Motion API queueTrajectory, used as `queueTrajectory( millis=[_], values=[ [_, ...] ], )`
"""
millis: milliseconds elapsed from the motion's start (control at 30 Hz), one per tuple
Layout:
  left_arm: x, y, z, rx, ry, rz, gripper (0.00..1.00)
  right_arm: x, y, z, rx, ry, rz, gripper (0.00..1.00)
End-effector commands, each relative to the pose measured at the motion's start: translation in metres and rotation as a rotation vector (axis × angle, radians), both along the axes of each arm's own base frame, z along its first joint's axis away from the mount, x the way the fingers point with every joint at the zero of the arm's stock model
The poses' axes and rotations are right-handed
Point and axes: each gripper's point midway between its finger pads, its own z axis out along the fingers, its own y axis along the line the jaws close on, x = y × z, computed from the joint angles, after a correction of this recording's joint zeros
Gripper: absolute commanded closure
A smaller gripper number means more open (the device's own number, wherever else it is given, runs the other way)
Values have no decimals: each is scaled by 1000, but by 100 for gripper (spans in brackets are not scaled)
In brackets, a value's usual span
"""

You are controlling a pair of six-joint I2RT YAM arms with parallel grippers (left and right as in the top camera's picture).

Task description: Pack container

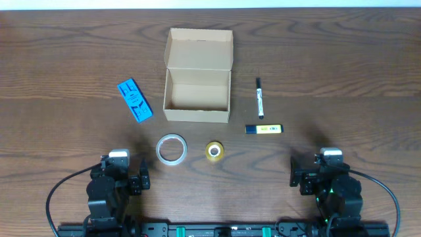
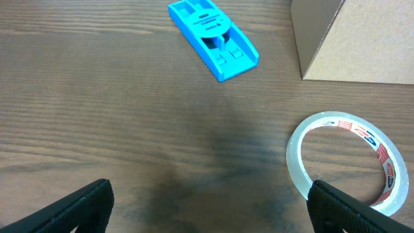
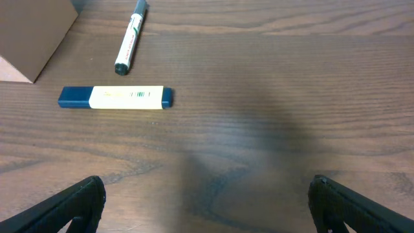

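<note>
Left gripper (image 2: 208, 206) and right gripper (image 3: 207, 202) are sitting at my near edge, fingers spread; cardboard box (image 1: 197, 116) is standing open.

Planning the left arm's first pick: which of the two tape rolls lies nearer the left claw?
The larger clear roll, lying left of the small yellow roll and closer to the open left claw.

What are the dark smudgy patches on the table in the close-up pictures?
Shadows, probably. Left wrist view: a soft dark patch on the table, likely cast from above. Right wrist view: the same, blurry-edged. Overhead view: even light, box sharp.
</note>
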Motion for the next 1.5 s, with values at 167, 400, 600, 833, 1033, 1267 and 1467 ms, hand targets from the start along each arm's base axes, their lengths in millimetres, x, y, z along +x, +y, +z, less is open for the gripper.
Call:
queueTrajectory(
  millis=[167, 400, 600, 833, 1033, 1267, 1467],
  values=[
    [0, 1, -2, 9, 1, 2, 5, -1, -5, 0, 3, 0, -29, 1],
    [0, 1, -2, 9, 1, 2, 5, -1, -5, 0, 3, 0, -29, 1],
    [0, 1, -2, 9, 1, 2, 4, -1, -5, 0, 3, 0, -29, 1],
    [0, 1, -2, 9, 1, 2, 4, -1, -5, 0, 3, 0, -29, 1],
    [0, 1, -2, 9, 1, 2, 5, -1, -2, 0, 13, 0, -17, 1],
    [0, 1, -2, 9, 1, 2, 5, -1, 7, 16, 41, 22, 28, 1],
    [0, 1, -2, 9, 1, 2, 5, 12, 13, 64, 53, 98, 45, 1]
  ],
)
